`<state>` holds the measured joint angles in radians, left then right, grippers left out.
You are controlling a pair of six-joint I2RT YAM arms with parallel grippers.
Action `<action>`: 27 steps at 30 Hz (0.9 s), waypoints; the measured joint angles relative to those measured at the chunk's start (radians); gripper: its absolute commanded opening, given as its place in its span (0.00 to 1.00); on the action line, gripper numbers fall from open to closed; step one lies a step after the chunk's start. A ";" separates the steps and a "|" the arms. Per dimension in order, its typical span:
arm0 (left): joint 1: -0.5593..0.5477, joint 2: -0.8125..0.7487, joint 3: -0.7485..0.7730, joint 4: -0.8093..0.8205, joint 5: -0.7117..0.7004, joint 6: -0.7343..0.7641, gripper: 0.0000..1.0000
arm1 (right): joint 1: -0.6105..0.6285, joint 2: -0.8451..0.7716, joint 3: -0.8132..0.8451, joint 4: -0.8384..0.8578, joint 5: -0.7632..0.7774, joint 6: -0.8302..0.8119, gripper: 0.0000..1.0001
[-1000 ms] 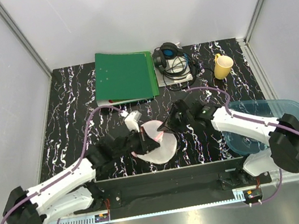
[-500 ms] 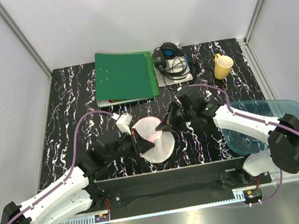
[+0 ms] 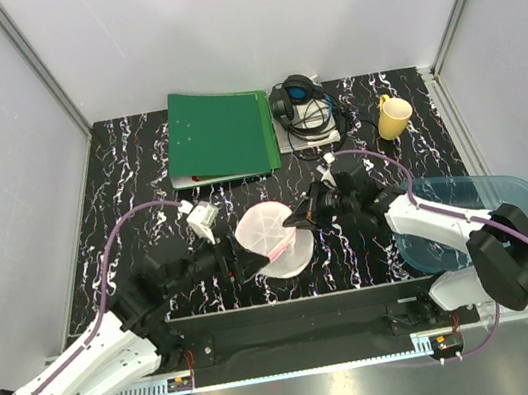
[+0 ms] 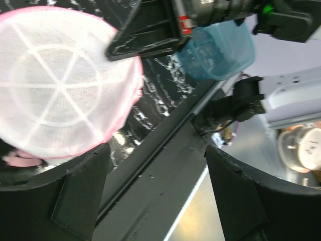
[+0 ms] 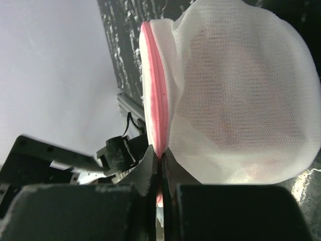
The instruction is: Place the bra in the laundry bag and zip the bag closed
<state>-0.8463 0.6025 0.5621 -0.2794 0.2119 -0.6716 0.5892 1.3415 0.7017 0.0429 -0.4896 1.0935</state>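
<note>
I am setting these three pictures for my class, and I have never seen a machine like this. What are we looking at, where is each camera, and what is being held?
This is a robot with a left arm and a right arm, bolted at the near edge of a black marbled table. The wide picture looks down from above. The other two come from a camera on each wrist. On the table are a green folder, headphones, a yellow mug, a blue tray at the right edge, and a white mesh laundry bag. The right pincer is shut on the bag's pink zip edge. The left pincer stands open beside the bag, holding nothing. A faint reddish shade shows through the mesh, perhaps the bra.
</note>
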 measured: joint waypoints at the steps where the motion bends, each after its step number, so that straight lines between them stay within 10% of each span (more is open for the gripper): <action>1: 0.000 0.011 0.000 -0.010 -0.008 0.024 0.82 | 0.000 0.000 -0.008 0.026 -0.014 0.003 0.00; 8: -0.035 0.292 0.066 -0.080 -0.027 0.200 0.71 | 0.000 0.000 -0.012 0.105 -0.082 0.019 0.00; 17: -0.108 0.414 0.117 -0.134 -0.172 0.281 0.16 | 0.000 0.000 -0.012 0.117 -0.122 0.052 0.00; 22: -0.121 0.429 0.152 -0.169 -0.262 0.289 0.00 | -0.001 0.000 0.025 0.042 -0.115 0.024 0.58; 27: -0.121 0.436 0.179 -0.175 -0.286 0.290 0.00 | 0.043 -0.021 0.230 -0.354 0.072 -0.186 0.79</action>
<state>-0.9672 1.0382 0.7410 -0.4545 -0.0746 -0.3817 0.6319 1.3209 0.9321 -0.3115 -0.4175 0.9077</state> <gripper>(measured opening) 0.013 0.744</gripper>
